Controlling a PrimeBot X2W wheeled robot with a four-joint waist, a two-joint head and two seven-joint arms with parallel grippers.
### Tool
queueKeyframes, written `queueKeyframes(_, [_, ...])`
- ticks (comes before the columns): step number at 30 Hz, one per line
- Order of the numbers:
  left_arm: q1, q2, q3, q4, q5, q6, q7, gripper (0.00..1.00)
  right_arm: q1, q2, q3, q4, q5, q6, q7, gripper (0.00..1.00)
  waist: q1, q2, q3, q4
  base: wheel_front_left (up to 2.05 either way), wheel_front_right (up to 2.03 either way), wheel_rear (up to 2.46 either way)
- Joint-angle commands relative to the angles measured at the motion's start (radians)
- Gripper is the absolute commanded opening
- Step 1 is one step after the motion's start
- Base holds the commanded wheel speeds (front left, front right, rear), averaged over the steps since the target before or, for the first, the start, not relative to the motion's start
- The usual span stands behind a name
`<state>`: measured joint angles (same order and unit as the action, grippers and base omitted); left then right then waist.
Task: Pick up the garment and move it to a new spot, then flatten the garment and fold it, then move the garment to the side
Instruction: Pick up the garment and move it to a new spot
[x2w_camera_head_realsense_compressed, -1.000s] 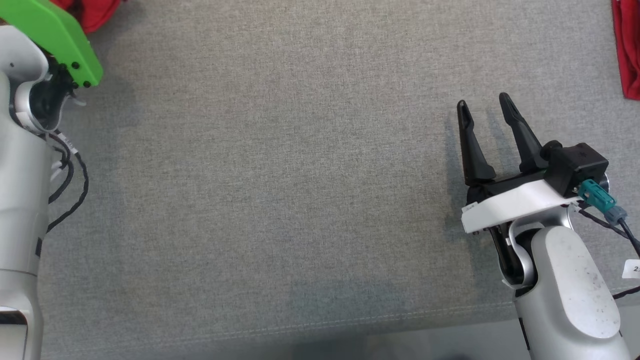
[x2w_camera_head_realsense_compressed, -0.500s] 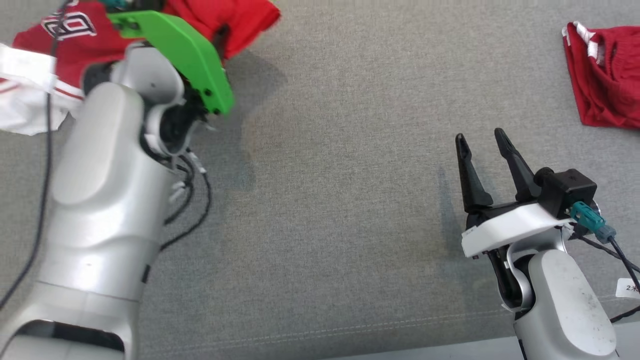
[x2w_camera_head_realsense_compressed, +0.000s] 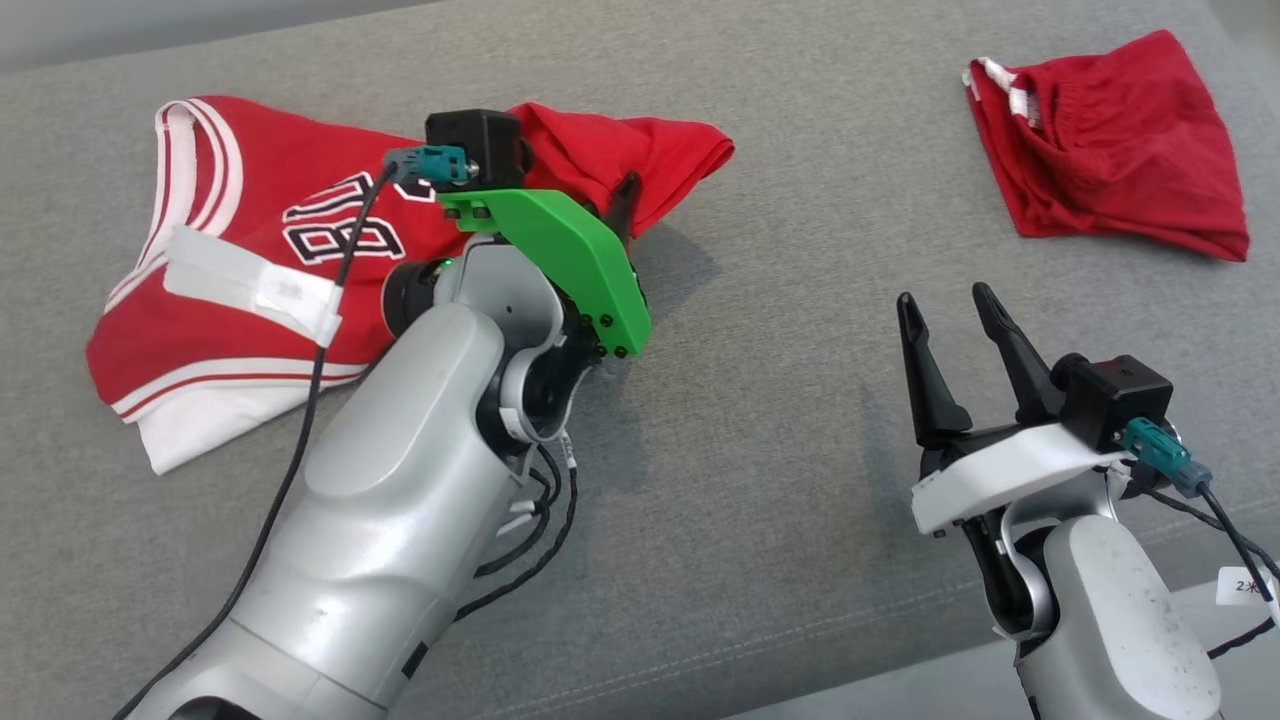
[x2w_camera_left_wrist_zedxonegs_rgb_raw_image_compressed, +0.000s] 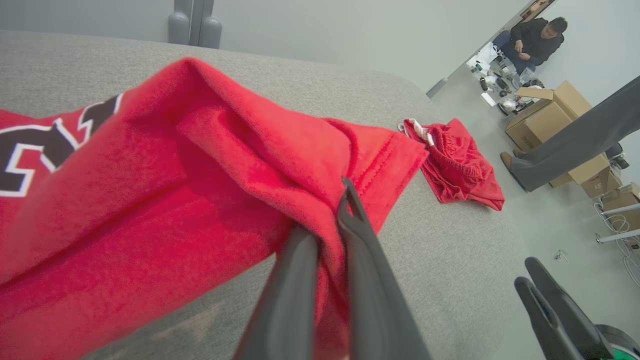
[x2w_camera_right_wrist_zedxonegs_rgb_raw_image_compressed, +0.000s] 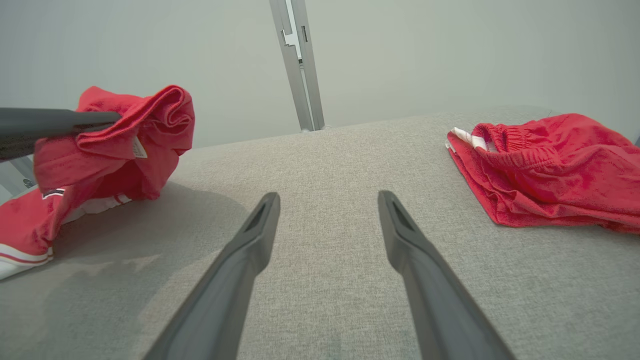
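Left tool (x2w_camera_left_wrist_zedxonegs_rgb_raw_image_compressed: 327, 215): closed on a fold of the jersey (x2w_camera_head_realsense_compressed: 250, 170); red cloth is pinched between its two dark fingers; the green plate on its wrist sits over the jersey's right part in the head view.
Jersey: red, with white trim and black-and-white lettering; it lies at the far left of the counter (x2w_camera_head_realsense_compressed: 780, 400); its left part lies mostly flat on the cloth surface; its right part is bunched and raised off the counter in the left tool's grip, with a shadow beneath it in the right wrist view.
Right tool (x2w_camera_head_realsense_compressed: 944, 297): open, fingers spread with nothing between them; it sits over bare counter at the near right, well apart from the jersey and from the shorts (x2w_camera_head_realsense_compressed: 1110, 140).
Shorts: red, with a gathered waistband and a bit of white stripe; they lie rumpled at the far right of the counter; neither tool touches them; well apart from the jersey.
Counter: covered in grey woven cloth; a stitched seam runs along its near edge.
Room, left wrist view: a seated person (x2w_camera_left_wrist_zedxonegs_rgb_raw_image_compressed: 537, 32) far off past the counter's end; cardboard boxes (x2w_camera_left_wrist_zedxonegs_rgb_raw_image_compressed: 550, 110) on the floor; a leg (x2w_camera_left_wrist_zedxonegs_rgb_raw_image_compressed: 565, 145) in grey trousers in front of the boxes.
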<state>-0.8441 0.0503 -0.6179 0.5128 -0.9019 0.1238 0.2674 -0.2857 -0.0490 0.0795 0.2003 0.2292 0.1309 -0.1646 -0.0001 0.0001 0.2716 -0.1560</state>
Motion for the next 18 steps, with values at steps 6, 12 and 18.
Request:
queueKeyframes(6, [-0.061,0.002,-0.152,0.007,-0.155,0.093,-0.141,0.00,0.007,-0.003,0.027,0.018,0.028,0.000,-0.010,1.00,0.0001,-0.0001,-0.006,-0.134,0.00,0.00,0.00])
queueKeyframes(12, [-0.142,0.002,-0.280,0.086,-0.302,0.153,-0.261,0.00,-0.018,-0.003,0.068,0.054,0.061,0.000,-0.027,1.00,0.0001,-0.0001,0.017,-0.227,0.00,0.00,0.00])
queueKeyframes(18, [-0.198,0.003,-0.368,0.186,-0.387,0.179,-0.346,0.00,-0.052,-0.003,0.100,0.098,0.100,0.000,-0.053,1.00,0.0001,-0.0001,0.056,-0.290,0.00,0.00,0.00])
